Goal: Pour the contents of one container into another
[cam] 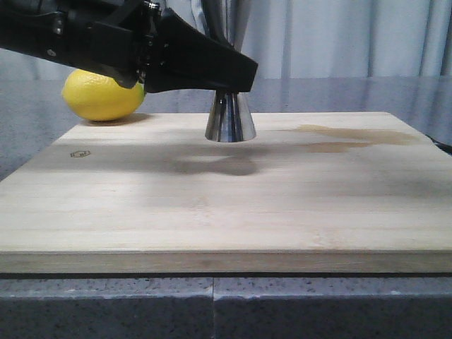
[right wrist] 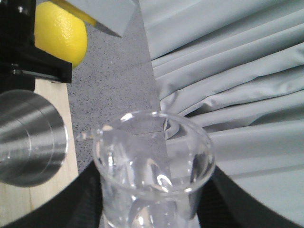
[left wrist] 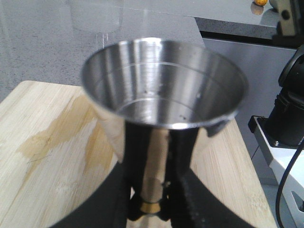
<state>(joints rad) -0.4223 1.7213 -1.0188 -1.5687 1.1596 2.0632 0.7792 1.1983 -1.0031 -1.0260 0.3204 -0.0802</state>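
The steel jigger point(cam: 230, 119) is held upright above the wooden cutting board point(cam: 226, 205), toward the board's far edge and about midway across, its long axis vertical. In the front view its lower cone and upper cup show; the waist is hidden behind the black left gripper point(cam: 212, 70), which reaches in from the left at that height. The left wrist view looks down into the jigger's open upper cup point(left wrist: 164, 85), mouth facing up, with the gold band point(left wrist: 151, 206) at the narrow waist seated between the two dark fingers point(left wrist: 185, 190); the jaws are clamped on the jigger at the waist.

The clear glass beaker point(right wrist: 152, 166) shows plainly only in the right wrist view, held upright with its round mouth open toward the camera and its lower body cut off by the frame edge. The dark fingers of the right gripper point(right wrist: 152, 223) press its sides, so those jaws are closed on the beaker. Whether it holds liquid is hard to make out. It sits just beside the jigger's rim point(right wrist: 28, 137), apart from it.

A lemon point(cam: 103, 94) lies behind the board's far left corner, partly covered by the left arm. A brownish wet stain point(cam: 353, 135) marks the board to the right of the jigger
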